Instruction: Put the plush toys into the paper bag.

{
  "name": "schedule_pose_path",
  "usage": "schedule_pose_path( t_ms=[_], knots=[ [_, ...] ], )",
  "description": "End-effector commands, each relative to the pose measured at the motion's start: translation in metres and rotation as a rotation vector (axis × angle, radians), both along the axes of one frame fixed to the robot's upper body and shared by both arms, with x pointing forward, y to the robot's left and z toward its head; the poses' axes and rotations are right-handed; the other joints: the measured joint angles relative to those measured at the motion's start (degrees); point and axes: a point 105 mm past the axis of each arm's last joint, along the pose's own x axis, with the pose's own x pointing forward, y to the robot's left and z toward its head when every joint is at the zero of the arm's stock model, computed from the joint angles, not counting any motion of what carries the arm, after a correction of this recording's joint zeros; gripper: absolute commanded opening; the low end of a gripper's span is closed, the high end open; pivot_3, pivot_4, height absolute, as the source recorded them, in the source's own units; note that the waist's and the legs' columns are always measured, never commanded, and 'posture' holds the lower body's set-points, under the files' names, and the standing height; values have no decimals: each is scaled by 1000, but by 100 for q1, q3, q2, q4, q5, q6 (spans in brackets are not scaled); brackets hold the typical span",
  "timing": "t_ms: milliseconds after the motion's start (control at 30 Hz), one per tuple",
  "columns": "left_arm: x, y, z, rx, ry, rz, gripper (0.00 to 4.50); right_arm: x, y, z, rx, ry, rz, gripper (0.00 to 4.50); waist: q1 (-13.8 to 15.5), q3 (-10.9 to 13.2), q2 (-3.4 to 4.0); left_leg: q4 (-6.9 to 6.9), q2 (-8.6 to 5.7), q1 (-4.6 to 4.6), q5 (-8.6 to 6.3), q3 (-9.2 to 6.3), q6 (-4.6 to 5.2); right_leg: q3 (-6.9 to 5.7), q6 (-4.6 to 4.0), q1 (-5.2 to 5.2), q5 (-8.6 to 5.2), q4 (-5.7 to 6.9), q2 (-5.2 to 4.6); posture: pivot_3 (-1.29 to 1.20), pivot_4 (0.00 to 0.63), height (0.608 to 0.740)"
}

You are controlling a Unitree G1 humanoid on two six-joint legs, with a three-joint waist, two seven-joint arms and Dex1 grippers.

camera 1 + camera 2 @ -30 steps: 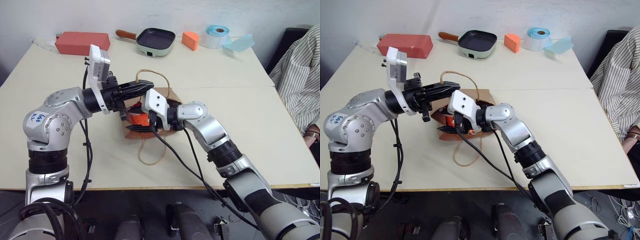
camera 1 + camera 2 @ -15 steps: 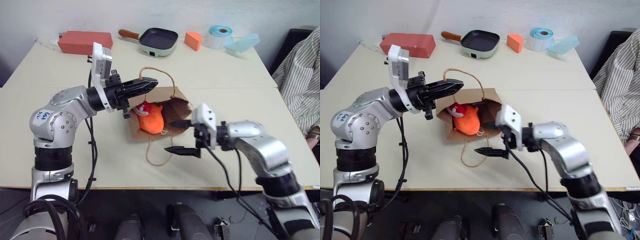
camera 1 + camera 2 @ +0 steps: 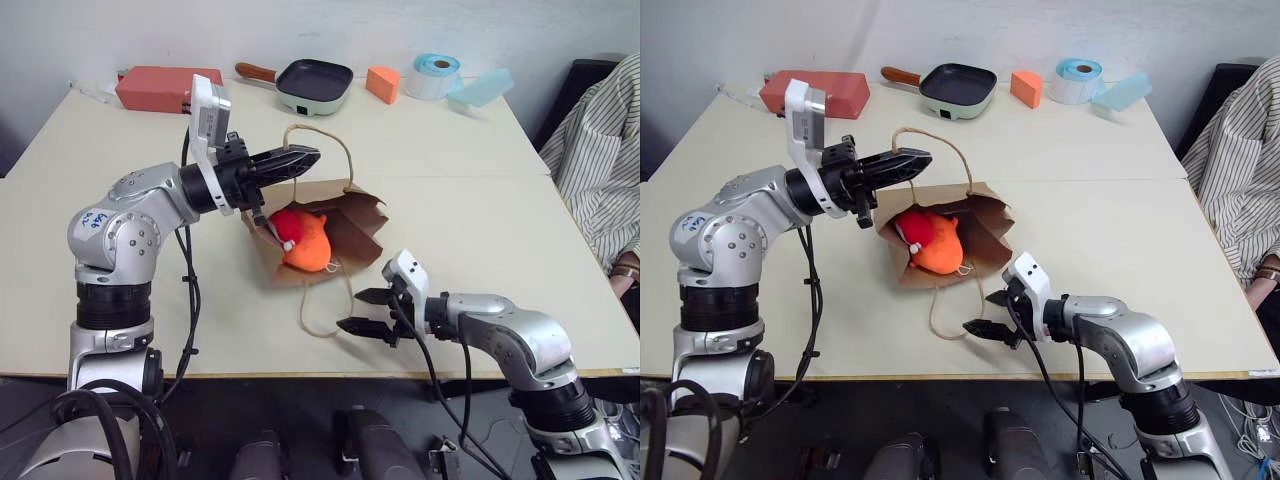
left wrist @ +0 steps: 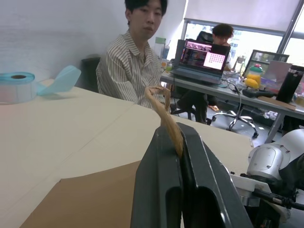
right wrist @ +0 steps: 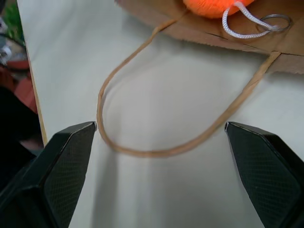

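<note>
On the table, mid-front: paper bag [image 3: 330,225] lies on its side, mouth turned toward the robot and propped open.
Bag support: left gripper [image 3: 300,160] has its jaws together, clamped on the upper cord handle [image 3: 318,142]; the left wrist view shows the cord pinched between the two fingers [image 4: 164,190]. This lift appears to be what keeps the mouth open.
Second handle: lower cord handle [image 5: 156,142] lies slack on the table [image 3: 480,200] in front of the bag, untouched.
Orange toy: orange fish-shaped plush [image 3: 308,243] rests inside the bag's mouth, on the lower wall, part of it near the lip; its white loop and ring [image 5: 256,23] trail toward the edge.
Red toy: small red plush with white tip [image 3: 285,225] sits beside the orange one, also within the mouth, nearer the left gripper.
Right gripper: right gripper [image 3: 368,312] is near the table's front edge, clear of the bag, jaws wide apart and holding nothing; the slack handle lies between its fingertips.
Toys outside the bag: none visible on the table.
Progress, judged: both toys appear to be in; placing looks essentially complete.
Outstanding, judged: toys sit shallow and could slide out; seating them deeper or righting the bag, then releasing the handle, remains.
</note>
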Motion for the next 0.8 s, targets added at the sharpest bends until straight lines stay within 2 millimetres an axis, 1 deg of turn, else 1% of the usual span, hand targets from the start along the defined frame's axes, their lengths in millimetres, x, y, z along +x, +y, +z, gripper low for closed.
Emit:
schedule_pose_path(
  t_ms=[33, 133, 167, 200, 267, 400, 467, 567, 600, 633, 667, 733, 767, 800],
  knots=[
    [-5, -1, 12, -3, -65, -9, 0, -7, 11, -1, 68, 112, 20, 4474, -1, 0, 0, 0, 0, -1, 0, -1, 0, 0, 0, 0, 0, -1, 0, 0, 150, 740],
    [-7, -3, 10, 3, -68, -15, 0, -10, 25, -2, 102, 161, 47, 4474, -5, 0, 0, -5, 3, -1, 0, -1, -1, -2, 0, -3, 0, -3, 2, 0, 150, 740],
    [-8, -3, 10, 3, -69, -15, 0, -8, 27, -3, 108, 171, 42, 4474, -10, 0, 0, -6, 3, -1, 0, -1, -1, -2, 0, -3, 0, -3, 2, 0, 150, 740],
    [-8, -3, 10, 3, -69, -16, 0, -6, 28, -5, 108, 181, 32, 4195, -9, 0, 0, -6, 3, -1, 0, -1, -1, -1, 0, -3, 0, -4, 2, 0, 150, 740],
    [-9, -3, 10, 4, -70, -14, 0, 0, 27, -9, 100, 191, 6, 3847, -1, 0, 0, -5, 3, -2, 0, -1, -1, -2, 0, -3, 0, -4, 2, 0, 150, 740],
    [-8, 0, 11, 7, -73, -6, 0, 2, 23, -13, 85, 196, -6, 2469, 1, 0, 0, -6, 3, -4, 0, -1, -1, -2, 0, -3, 0, -7, 2, 0, 150, 740],
    [-9, 1, 11, 9, -75, -2, 0, -1, 20, -11, 47, 123, 28, 1815, 2, 0, 0, -7, 3, -4, 0, -2, -1, -3, 0, -3, 0, -7, 2, 0, 150, 740],
    [-9, 2, 10, 14, -75, 0, 0, -6, 16, 4, -17, -137, 115, 1815, 29, 0, 0, -11, 2, -6, 0, -3, 0, -4, 0, -3, 0, -14, 2, 0, 150, 740],
    [-9, 2, 10, 16, -73, 0, 0, -6, 13, 12, -50, -271, 146, 1815, 33, 0, 0, -12, 0, -8, 0, -4, 0, -4, 1, -3, 0, -17, 2, 0, 150, 740],
    [-9, 3, 9, 21, -72, -1, 0, -5, 10, 20, -67, -356, 164, 1815, 31, 1, 0, -12, -1, -10, 0, -4, 0, -4, 1, -3, 0, -20, 2, 0, 150, 740],
    [-9, 3, 8, 26, -72, -3, 0, -7, 8, 30, -65, -425, 196, 1815, 26, 1, 0, -12, -3, -10, -1, -3, 1, -4, 1, -3, 0, -20, 1, 0, 150, 740],
    [-9, 3, 8, 30, -70, -5, 0, -15, 8, 42, -69, -537, 292, 1815, 17, 1, -1, -12, -4, -9, -1, -2, 1, -3, 1, -3, 0, -19, 2, 0, 150, 740],
    [-9, 4, 8, 31, -70, -7, 0, -19, 10, 41, -96, -569, 351, 1815, 15, 1, -1, -12, -3, -7, -1, -2, 0, -3, 1, -2, 0, -17, 4, 0, 150, 740],
    [-9, 3, 8, 32, -70, -8, 0, -22, 11, 39, -132, -603, 410, 1981, 9, 1, -1, -13, -3, -6, -1, -2, -1, -4, 1, -2, 0, -17, 5, 0, 150, 740]
  ],
)
